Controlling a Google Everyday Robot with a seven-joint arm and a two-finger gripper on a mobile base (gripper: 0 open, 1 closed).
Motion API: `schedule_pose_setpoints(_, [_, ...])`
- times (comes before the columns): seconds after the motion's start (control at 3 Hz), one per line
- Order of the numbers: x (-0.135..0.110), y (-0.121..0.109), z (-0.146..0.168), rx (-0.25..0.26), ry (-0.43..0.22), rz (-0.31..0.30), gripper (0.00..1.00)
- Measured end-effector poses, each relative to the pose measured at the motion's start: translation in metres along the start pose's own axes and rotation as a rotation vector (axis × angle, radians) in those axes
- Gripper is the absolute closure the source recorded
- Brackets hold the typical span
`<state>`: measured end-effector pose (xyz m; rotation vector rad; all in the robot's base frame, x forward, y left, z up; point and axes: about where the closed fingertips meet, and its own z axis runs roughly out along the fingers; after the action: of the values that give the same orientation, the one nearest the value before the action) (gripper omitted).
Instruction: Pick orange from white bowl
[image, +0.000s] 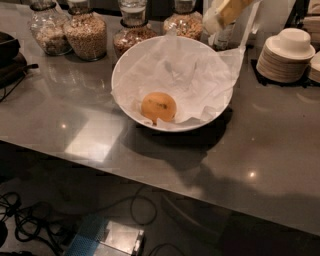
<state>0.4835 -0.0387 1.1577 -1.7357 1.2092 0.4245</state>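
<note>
Pincer (225, 14) is seen high up, beyond the far rim of the white bowl (113, 82) and clear of it, not yet over the fruit; whether it is spread or closed cannot be told. The orange (158, 107) is found inside the bowl, low on the near side, resting on the crumpled white paper (187, 75) that lines it.

A firm, round fruit with dimpled skin and a few dark specks is judged to be on offer: moderately heavy, not fragile, with some grip given by the peel. Rolling is the likely risk, since the ball sits on loose paper over a smooth curved wall. A hold across the widest part, taken from above, is judged best, with the paper left out of the grasp.

Behind the bowl, glass jars (86, 32) of grains are lined up; to its right, a stack of small beige plates (285, 57) is seen on the glossy grey desk (280, 145).
</note>
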Motion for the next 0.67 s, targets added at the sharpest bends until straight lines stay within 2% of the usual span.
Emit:
schedule_pose_setpoints(0.33, [0.008,0.001,0.032,0.022,0.026,0.007,0.00])
schedule_pose_setpoints(0.67, [0.026,0.000,0.108,-0.015,-0.001,0.008,0.00])
